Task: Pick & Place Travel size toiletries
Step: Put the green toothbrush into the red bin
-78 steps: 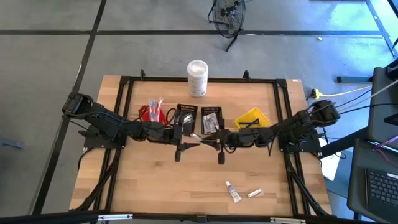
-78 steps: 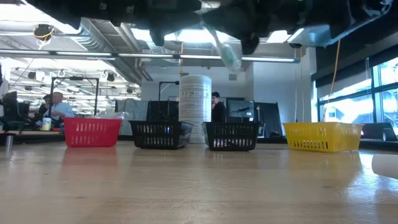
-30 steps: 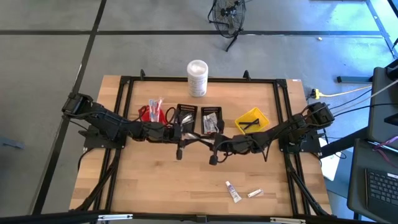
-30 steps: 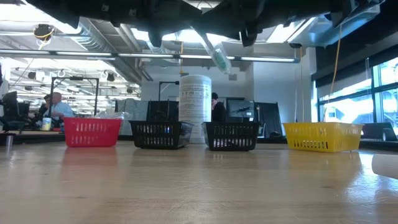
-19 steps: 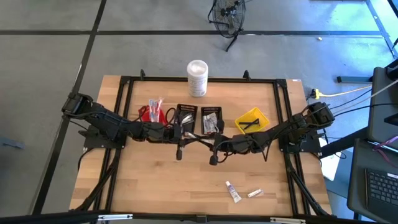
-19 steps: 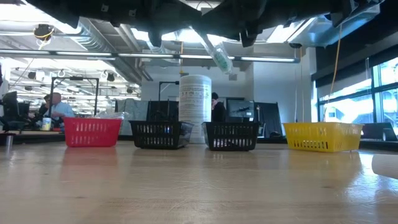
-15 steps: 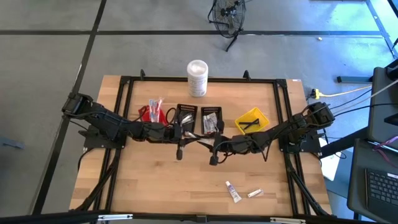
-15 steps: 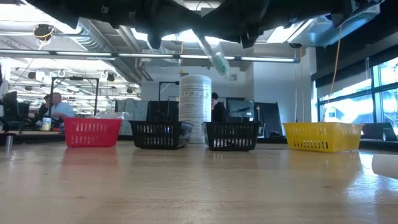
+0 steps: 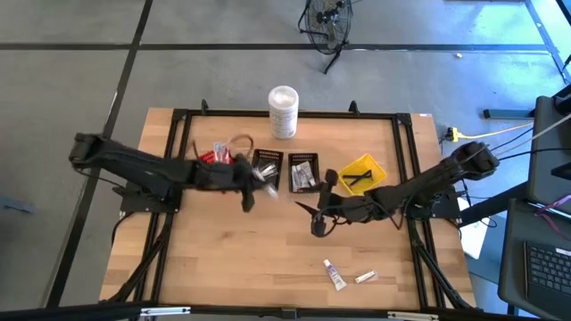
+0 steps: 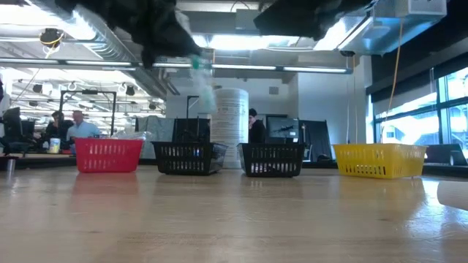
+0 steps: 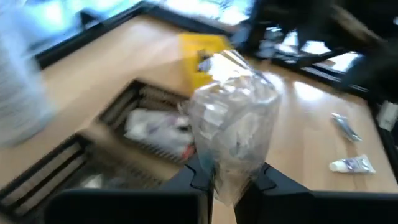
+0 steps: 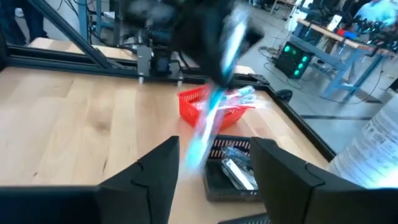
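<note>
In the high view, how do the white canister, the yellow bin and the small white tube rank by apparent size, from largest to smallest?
1. White canister, though seen from above, so its height is foreshortened.
2. Yellow bin.
3. Small white tube, clearly the smallest.

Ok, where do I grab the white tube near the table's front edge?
Mid-body of the white tube, from straight above with the right gripper, fingers across its narrow width: it lies flat and diagonal, the sachet close beside.

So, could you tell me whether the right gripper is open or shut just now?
Open and empty: in its wrist view the right gripper shows both fingers spread wide, with nothing between them.
</note>
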`<state>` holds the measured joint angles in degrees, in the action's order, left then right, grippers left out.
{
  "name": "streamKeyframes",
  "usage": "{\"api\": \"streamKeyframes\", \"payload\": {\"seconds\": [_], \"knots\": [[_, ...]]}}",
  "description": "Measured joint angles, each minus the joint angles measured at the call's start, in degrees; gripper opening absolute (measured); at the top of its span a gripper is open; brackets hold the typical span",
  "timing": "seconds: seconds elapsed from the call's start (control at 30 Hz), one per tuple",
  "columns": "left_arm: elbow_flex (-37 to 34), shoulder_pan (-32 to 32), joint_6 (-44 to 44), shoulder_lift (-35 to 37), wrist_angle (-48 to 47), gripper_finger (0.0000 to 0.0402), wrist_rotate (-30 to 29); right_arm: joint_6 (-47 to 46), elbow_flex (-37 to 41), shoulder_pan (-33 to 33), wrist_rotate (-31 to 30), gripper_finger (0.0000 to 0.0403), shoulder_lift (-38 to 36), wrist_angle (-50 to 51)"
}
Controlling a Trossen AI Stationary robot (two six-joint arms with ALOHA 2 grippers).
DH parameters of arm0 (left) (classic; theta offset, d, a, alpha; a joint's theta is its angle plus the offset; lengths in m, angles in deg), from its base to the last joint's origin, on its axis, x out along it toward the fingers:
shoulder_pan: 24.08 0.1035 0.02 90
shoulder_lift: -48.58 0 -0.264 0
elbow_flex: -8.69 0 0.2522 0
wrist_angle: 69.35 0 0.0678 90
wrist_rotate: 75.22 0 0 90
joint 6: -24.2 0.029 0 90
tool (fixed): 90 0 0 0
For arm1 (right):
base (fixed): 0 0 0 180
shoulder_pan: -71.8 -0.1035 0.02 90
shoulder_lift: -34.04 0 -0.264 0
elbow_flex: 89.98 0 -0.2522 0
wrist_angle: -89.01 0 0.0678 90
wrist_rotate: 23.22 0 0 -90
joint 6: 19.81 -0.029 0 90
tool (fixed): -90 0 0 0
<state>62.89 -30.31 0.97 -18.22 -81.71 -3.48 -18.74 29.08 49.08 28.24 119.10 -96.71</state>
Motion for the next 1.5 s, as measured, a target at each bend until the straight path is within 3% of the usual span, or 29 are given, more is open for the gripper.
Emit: {"api": "streamKeyframes", "payload": {"seconds": [0.17, 0.3, 0.43, 0.9, 1.5], "knots": [[8.23, 7.49, -7.17, 5.99, -29.49, 0.0023, 2.29, -0.69, 0.0, -0.04, -0.02, 0.0203, -1.98, 4.21], [11.74, 13.4, -11.95, 7.2, -44.51, 0.0023, 2.85, -0.71, 0.0, -0.04, 0.39, 0.0196, -1.99, 5.84], [11.76, 18.31, -15.77, 7.18, -53.64, 0.0023, 2.87, -0.87, 0.0, -0.01, 0.39, 0.0186, -1.99, 7.33], [11.49, 26.51, -18.53, 5.47, -62.17, 0.0023, 0.94, -1.04, 0.02, 0.01, 0.44, 0.0166, -1.96, 7.6], [11.49, 27.6, -30.13, -7.59, -62.91, 0.0031, 2.95, -1.04, 0.02, 0.01, 0.82, 0.0171, -1.92, 7.64]]}}
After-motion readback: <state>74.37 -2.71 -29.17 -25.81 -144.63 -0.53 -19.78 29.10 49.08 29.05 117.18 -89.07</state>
